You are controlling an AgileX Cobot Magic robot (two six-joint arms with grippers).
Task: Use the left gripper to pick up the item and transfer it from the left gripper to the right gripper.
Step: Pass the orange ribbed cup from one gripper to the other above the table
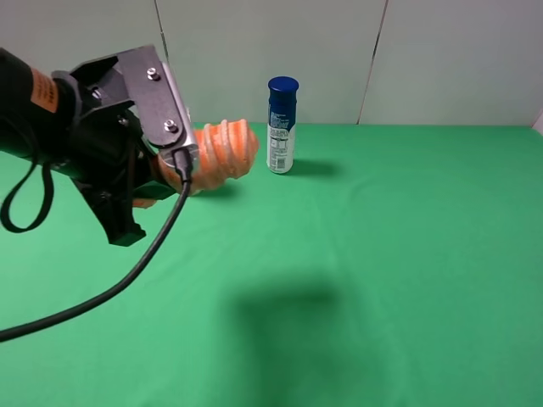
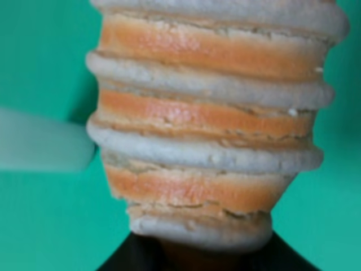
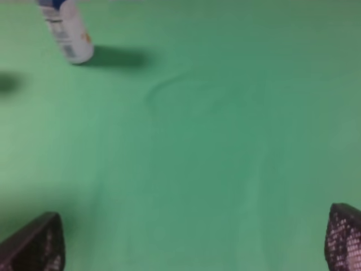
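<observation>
The left claw [image 1: 174, 176] pinches the item [image 1: 222, 153] aloft over the table [image 1: 382, 254] at ten o'clock, its long axis and free end pointing toward two o'clock; the right claw [image 3: 189, 243], spread wide, hangs empty, away from it.

Our left arm [image 1: 51, 127] reaches in from the upper left of the frame, held in the air, its left pincer [image 1: 157, 182] clamped tight on the item [image 1: 225, 153]. Our right pincer [image 3: 189, 245] gapes wide, with dark fingertips [image 3: 36, 243] at the lower corners.
</observation>
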